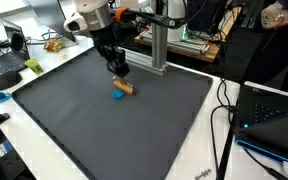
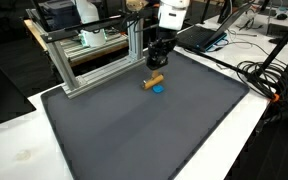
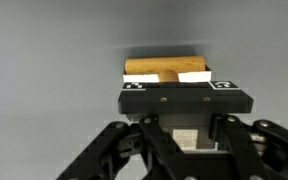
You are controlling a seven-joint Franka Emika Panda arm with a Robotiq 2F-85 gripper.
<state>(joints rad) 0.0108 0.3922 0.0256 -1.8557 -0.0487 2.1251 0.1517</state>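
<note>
We see the jaws clenched on the short stem of the wooden cylinder [image 3: 162, 68], which lies crosswise just past their tips in the wrist view. In both exterior views it is over the dark mat [image 1: 104, 130] on the counter [image 2: 14, 150], on the side near the metal frame [image 2: 94, 55]. A small blue piece [image 1: 118, 96] is just beside it. We cannot tell whether the cylinder rests on the mat or hangs a little above it.

We think the main risk is the grip itself. The cylinder is round and smooth, and it seems to be held by the stem at about its middle, so it may turn or slide out if the arm moves quickly. A low sideways move could also push the blue piece away. Because the frame stands near, a wide swing may hit it.
</note>
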